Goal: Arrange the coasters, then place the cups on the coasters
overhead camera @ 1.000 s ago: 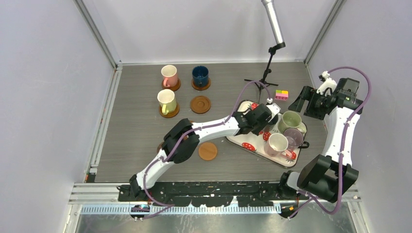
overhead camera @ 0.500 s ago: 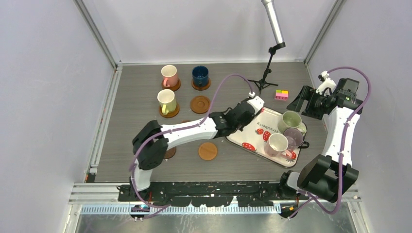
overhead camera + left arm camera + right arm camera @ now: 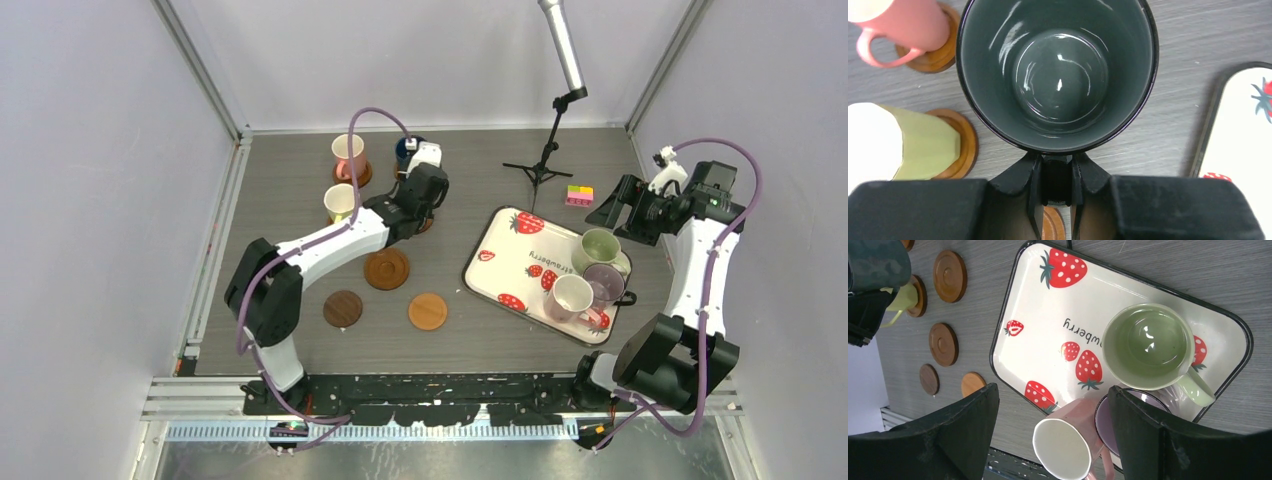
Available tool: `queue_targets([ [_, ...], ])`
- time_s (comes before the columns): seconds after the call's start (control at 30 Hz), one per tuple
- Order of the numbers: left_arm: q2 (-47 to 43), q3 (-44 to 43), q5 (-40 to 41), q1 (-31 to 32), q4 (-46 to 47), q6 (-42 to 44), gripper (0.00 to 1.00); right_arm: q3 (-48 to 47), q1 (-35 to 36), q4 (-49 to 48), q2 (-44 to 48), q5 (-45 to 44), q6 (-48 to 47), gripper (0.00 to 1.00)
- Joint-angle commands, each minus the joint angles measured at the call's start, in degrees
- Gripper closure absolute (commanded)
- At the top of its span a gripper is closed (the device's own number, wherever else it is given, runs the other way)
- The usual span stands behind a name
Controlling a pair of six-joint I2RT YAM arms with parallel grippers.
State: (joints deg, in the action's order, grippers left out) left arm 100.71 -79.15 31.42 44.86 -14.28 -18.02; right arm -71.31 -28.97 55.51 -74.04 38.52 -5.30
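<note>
On the left, the pink cup (image 3: 898, 20) and the pale yellow cup (image 3: 913, 145) are sitting on coasters (image 3: 967, 145), close beside the carried load. The left tool (image 3: 1055, 172) is pinching only the handle of the dark grey mug (image 3: 1058, 75), which is hanging above the desk (image 3: 460, 190). I think so thin a grip is risking a swing, and the mug may knock these neighbours or land off a free coaster (image 3: 386, 268). Toward the strawberry tray (image 3: 505, 255), bare desk is giving room. The right tool (image 3: 620, 205) is hovering open near the tray's far corner.

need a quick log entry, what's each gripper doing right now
Left gripper: closed on the dark grey mug by its handle.
Right gripper: open, holding nothing.
</note>
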Motion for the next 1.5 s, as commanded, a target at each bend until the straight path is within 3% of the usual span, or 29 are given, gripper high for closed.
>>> queue_targets([
  [0.0,-1.78,0.15,5.54,-1.08,3.73,-5.09,1.0,0.64,0.32,-1.87,0.65,1.35,1.21,0.16],
  [0.2,0.37,1.81,1.36,-5.34,5.75,-7.41,1.0,0.91,0.32,-1.88,0.89,0.72,0.67,0.16],
  [1.13,7.96,2.83,-0.96,-5.4,5.33,-11.9,1.0,1.91,0.32,-3.03,0.73,0.77,1.52,0.16],
  [1.37,8.48,2.01,-2.16,-5.55,2.96,-14.15,0.92,1.86,0.32,-2.98,0.85,0.3,1.35,0.16],
  [1.47,8.31,2.11,-3.02,-5.57,2.62,-14.79,0.82,1.94,0.32,-3.06,0.85,0.35,1.35,0.16],
])
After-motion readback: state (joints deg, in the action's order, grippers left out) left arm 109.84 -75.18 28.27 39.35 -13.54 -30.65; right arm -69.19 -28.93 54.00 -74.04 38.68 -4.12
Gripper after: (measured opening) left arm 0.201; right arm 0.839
